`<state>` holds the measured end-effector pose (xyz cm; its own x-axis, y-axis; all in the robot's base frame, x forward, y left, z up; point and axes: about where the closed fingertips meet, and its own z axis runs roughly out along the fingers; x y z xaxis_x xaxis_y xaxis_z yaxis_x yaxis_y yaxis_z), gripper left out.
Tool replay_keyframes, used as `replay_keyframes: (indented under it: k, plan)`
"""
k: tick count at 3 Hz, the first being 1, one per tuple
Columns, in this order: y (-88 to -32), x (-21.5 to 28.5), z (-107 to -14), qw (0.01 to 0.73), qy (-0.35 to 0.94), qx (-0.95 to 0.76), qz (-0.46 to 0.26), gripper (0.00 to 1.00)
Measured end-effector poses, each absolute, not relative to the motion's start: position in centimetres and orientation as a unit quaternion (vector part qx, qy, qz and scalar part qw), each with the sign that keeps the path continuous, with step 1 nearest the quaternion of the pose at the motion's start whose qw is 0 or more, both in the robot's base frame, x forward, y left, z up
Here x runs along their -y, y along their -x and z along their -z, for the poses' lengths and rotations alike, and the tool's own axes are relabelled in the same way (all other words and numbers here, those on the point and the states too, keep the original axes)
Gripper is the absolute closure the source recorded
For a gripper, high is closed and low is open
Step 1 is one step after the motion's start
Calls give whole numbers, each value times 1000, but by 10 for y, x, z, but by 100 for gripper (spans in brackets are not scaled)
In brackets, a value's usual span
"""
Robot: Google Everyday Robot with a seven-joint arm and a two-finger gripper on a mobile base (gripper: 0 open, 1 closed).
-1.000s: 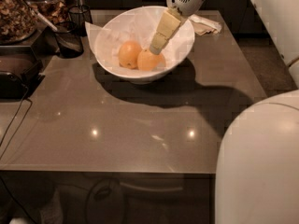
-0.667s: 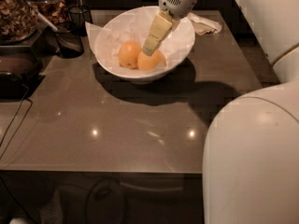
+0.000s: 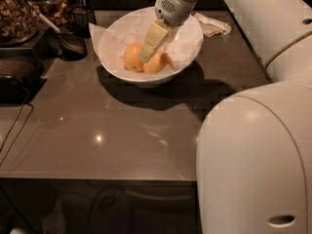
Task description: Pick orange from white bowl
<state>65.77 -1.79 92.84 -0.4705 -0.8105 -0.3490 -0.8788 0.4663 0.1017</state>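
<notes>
At the far left, a glass jar of brown, nutty pieces stands at the back edge. Below it a dark, boxy appliance sits on the counter, and a thin black cable runs from it down towards the front. Just to the right stands a small dark wire basket with a pale handle leaning out of it.

The counter is a smooth, glossy grey-brown slab. It reflects a few small ceiling lights, and the front edge drops into darkness. The room behind is dim.

The white bowl sits towards the back, near the middle, and casts a broad shadow forward and to the right. Crumpled white paper lines it, and one corner pokes over the left rim. Two fruits lie in the bowl, touching. One orange is on the left and another is on the right.

The gripper reaches down into the bowl from above. Its pale yellowish tip lies across the seam between the two fruits, against the left orange's right side. I cannot tell how far open it is, but it holds nothing. The left orange rests on the paper, not lifted.

Behind the bowl to the right lies a crumpled napkin. The white arm sweeps in from the upper right, and the robot's bulky white body fills the lower right corner.
</notes>
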Motion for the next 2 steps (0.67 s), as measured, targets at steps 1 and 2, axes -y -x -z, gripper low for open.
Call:
replay_keyframes:
  k: [1,2]
  plan:
    - [-657,13,-915,114,488,-853,-148,22]
    - [-656,13,-901,102,477,-859,-158,22]
